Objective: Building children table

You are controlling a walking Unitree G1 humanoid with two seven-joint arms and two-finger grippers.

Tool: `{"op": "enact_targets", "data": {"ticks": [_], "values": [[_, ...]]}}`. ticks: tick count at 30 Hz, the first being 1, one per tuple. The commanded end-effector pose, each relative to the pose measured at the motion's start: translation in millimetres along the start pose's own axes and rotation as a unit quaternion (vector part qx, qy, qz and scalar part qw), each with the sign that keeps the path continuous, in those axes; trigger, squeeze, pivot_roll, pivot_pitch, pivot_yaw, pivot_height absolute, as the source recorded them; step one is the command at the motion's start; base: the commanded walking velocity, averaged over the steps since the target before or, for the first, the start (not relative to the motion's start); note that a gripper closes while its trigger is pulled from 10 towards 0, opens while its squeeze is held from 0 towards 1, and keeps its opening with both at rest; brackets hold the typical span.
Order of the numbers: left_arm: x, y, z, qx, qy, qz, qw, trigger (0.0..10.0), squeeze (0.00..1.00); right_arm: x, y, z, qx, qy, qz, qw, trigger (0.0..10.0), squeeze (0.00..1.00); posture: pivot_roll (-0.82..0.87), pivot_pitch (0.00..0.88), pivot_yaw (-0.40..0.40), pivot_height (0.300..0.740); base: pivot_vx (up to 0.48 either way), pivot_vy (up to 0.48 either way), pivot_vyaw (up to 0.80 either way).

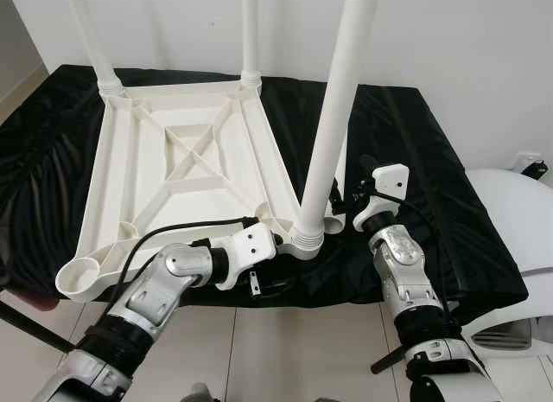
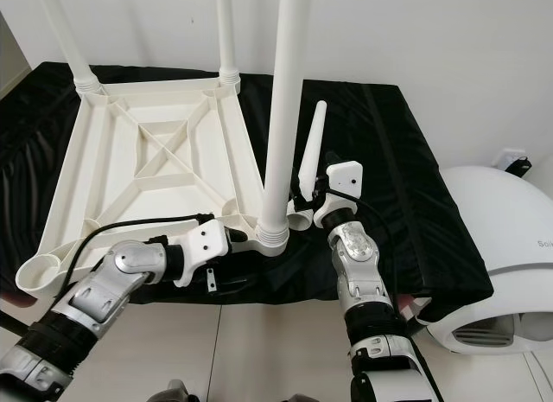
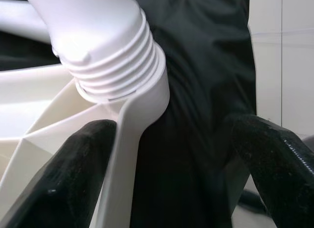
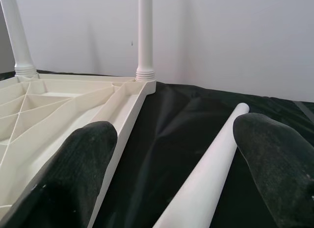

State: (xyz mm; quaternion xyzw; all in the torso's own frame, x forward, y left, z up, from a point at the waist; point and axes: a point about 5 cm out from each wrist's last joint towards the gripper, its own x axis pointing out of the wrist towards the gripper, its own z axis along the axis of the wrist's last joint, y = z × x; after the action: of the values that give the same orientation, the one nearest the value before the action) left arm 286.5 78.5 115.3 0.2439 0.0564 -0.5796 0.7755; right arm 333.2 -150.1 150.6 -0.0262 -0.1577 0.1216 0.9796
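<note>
Loose table leg (image 2: 308, 151): on the black-draped counter (image 2: 406, 160), just beside the upturned tabletop (image 1: 173, 160), long axis pointing away between the right pincer's (image 2: 304, 203) spread fingers. Left pincer (image 3: 162, 179): spread, straddling the tabletop's near corner socket (image 3: 142, 95), which already holds a leg. One socket (image 1: 79, 272) empty at the near left corner.

White wall (image 1: 449, 39), pale tile floor (image 1: 285, 350)

Upturned children's table (image 1: 181, 160): cream white, plain.
Screwed-in legs (image 1: 333, 117): white.
Loose leg (image 2: 309, 156): white.
Cloth (image 1: 415, 151): glossy black.
Pincer fingers (image 4: 78, 174): matt black.
Arms (image 1: 164, 285): silver, white wrists.
Floor (image 1: 285, 350): pale tiles.
</note>
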Motion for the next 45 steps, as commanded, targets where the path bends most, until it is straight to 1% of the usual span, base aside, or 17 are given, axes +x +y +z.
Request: {"op": "enact_targets", "data": {"ticks": [1,4,5,6,9,12,15,16,18,24,25,26,36,40,41,45], "values": [[2.9,6.5,-7.9,-0.017,0.024,0.032,0.999,10.0,0.0,-1.6,-2.7,1.2,-0.002,-0.002,-0.005,1.0,10.0,0.0,0.01,0.002,-0.004,0.74,0.0,0.0,0.0],[2.8,12.6,-8.4,-0.03,0.024,0.051,0.998,10.0,0.0,-2.8,-3.8,0.8,-0.002,-0.001,-0.009,1.0,10.0,0.0,0.01,0.002,-0.002,0.74,0.0,0.0,0.0],[0.7,21.2,-10.2,-0.041,0.029,0.078,0.996,10.0,0.0,-3.9,-4.2,0.6,-0.003,-0.001,-0.012,1.0,10.0,0.0,0.0,0.003,0.002,0.74,0.0,0.0,0.0],[0.7,21.2,-10.2,-0.041,0.029,0.078,0.996,10.0,0.0,-3.9,-4.2,0.6,-0.003,-0.001,-0.012,1.0,10.0,0.0,0.0,0.003,0.002,0.74,0.0,0.0,0.0],[-4.2,35.8,-13.9,-0.054,0.042,0.122,0.99,10.0,0.0,-5.3,-4.7,0.4,-0.002,-0.001,-0.015,1.0,10.0,0.0,0.0,0.001,0.003,0.74,0.0,0.0,0.0],[-5.1,37.4,-14.4,-0.057,0.043,0.125,0.99,10.0,0.0,-5.5,-4.7,0.4,-0.002,-0.001,-0.016,1.0,10.0,0.0,0.0,0.001,0.007,0.74,0.0,0.0,0.0],[-5.3,44.9,-16.7,-0.055,0.056,0.143,0.987,10.0,0.0,-6.7,-4.4,0.3,-0.002,-0.001,-0.018,1.0,10.0,0.0,0.0,0.003,0.009,0.74,0.0,0.0,0.0],[-5.3,44.9,-16.7,-0.055,0.056,0.143,0.987,10.0,0.0,-6.7,-4.4,0.3,-0.002,-0.001,-0.018,1.0,10.0,0.0,0.0,0.003,0.009,0.74,0.0,0.0,0.0],[-3.0,51.6,-18.1,-0.062,0.064,0.158,0.983,10.0,0.0,-8.1,-4.2,-0.1,-0.002,0.0,-0.019,1.0,10.0,0.0,0.0,0.001,0.011,0.74,0.0,0.0,0.0],[0.4,54.9,-15.5,-0.063,0.061,0.16,0.983,10.0,0.0,-9.1,-4.2,-0.6,-0.002,0.001,-0.02,1.0,10.0,0.0,0.0,0.003,0.012,0.74,0.0,0.0,0.0],[6.4,57.4,-9.5,-0.06,0.052,0.161,0.984,10.0,0.0,-9.2,-4.5,-1.2,-0.002,0.002,-0.02,1.0,10.0,0.0,0.0,0.002,0.013,0.74,0.0,0.0,0.0],[8.9,57.6,-7.0,-0.06,0.048,0.16,0.984,10.0,0.0,-9.1,-4.4,-1.2,-0.002,0.002,-0.02,1.0,10.0,0.0,0.0,0.002,0.013,0.74,0.0,0.0,0.0],[23.3,55.0,0.2,-0.063,0.033,0.152,0.986,10.0,0.0,-8.2,-3.6,-0.3,-0.002,0.001,-0.021,1.0,10.0,0.0,0.0,0.001,0.014,0.74,0.0,0.0,0.0],[36.5,55.6,10.5,-0.063,0.019,0.153,0.986,10.0,0.0,-8.0,-3.7,-0.3,-0.001,0.001,-0.022,1.0,10.0,0.0,0.0,0.002,0.013,0.74,0.0,0.0,0.0],[42.6,56.8,17.4,-0.065,0.009,0.155,0.986,10.0,0.0,-7.3,-3.4,-0.4,-0.001,0.002,-0.021,1.0,10.0,0.0,0.0,0.002,0.009,0.74,0.0,0.0,0.0],[47.8,59.3,23.9,-0.06,0.002,0.166,0.984,10.0,0.0,-6.7,-2.9,-0.5,0.0,0.002,-0.02,1.0,10.0,0.0,0.01,0.004,0.007,0.74,0.0,0.0,0.0]]}}
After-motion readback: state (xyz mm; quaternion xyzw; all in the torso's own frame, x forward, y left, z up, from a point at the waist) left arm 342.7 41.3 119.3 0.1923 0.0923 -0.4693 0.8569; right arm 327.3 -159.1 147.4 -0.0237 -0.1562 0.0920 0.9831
